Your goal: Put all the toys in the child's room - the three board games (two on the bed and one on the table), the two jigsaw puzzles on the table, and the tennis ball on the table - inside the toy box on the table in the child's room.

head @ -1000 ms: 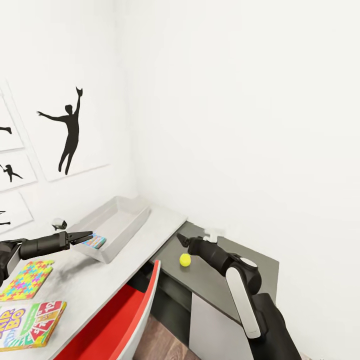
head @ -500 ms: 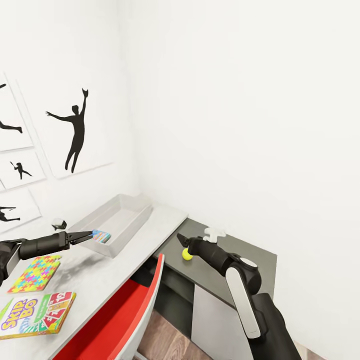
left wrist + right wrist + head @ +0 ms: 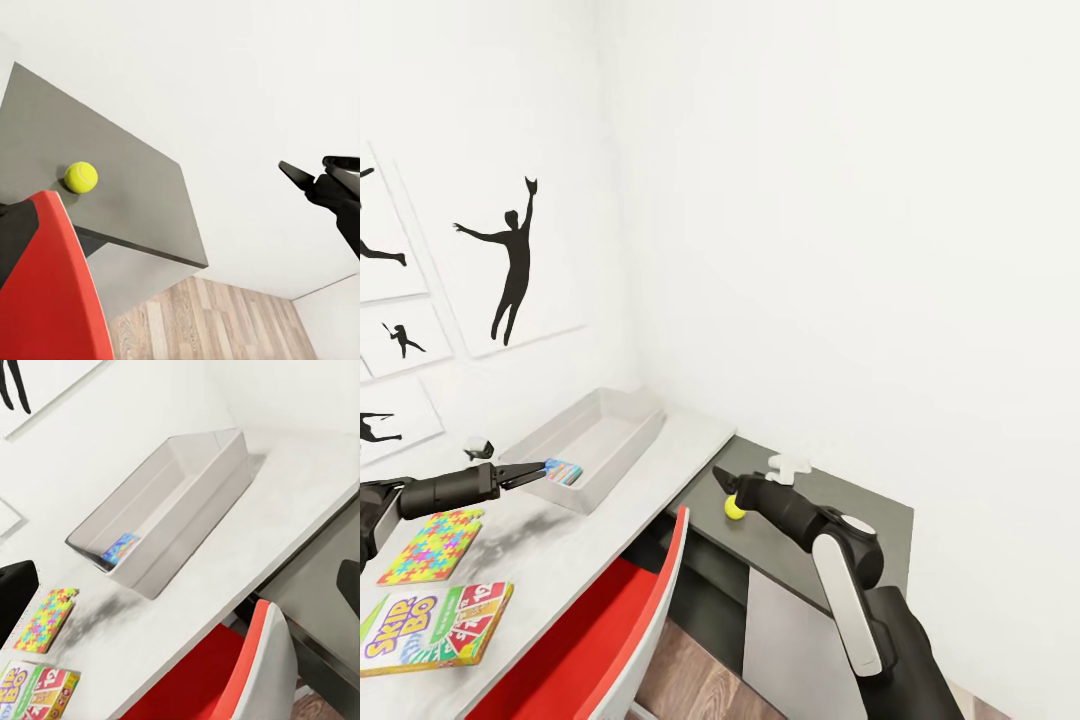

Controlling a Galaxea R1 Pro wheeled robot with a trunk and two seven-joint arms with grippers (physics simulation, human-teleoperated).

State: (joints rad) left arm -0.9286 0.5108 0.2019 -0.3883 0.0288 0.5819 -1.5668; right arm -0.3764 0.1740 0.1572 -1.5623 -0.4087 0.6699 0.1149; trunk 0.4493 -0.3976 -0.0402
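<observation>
On the dark corner section of the table (image 3: pixel 840 500) lies the tennis ball (image 3: pixel 734 508) (image 3: pixel 80 178). My right gripper (image 3: pixel 722 478) (image 3: pixel 315 171) hovers open just above and beside it, holding nothing. The light grey toy box (image 3: pixel 622 455) (image 3: pixel 195 521) stands on the light table top, with one jigsaw puzzle (image 3: pixel 563 471) (image 3: pixel 120 547) lying at its near end. Above the table, short of that end, my left gripper (image 3: pixel 543 466) hangs empty with its fingers a little apart. A second jigsaw puzzle (image 3: pixel 432 545) (image 3: pixel 46 619) and the Skip-Bo board game (image 3: pixel 435 625) (image 3: pixel 34 690) lie flat on the table.
A red chair (image 3: pixel 600 630) (image 3: pixel 45 300) (image 3: pixel 225 682) with a white rim stands tucked against the table's front edge, between my arms. White walls close the corner behind the table. Black silhouette pictures (image 3: pixel 510 265) hang on the left wall. Wood-plank floor (image 3: pixel 225 322) shows below.
The head view panned slightly early on, shifting the whole picture. Since then both arms, the ball, the puzzles and the box have kept their places.
</observation>
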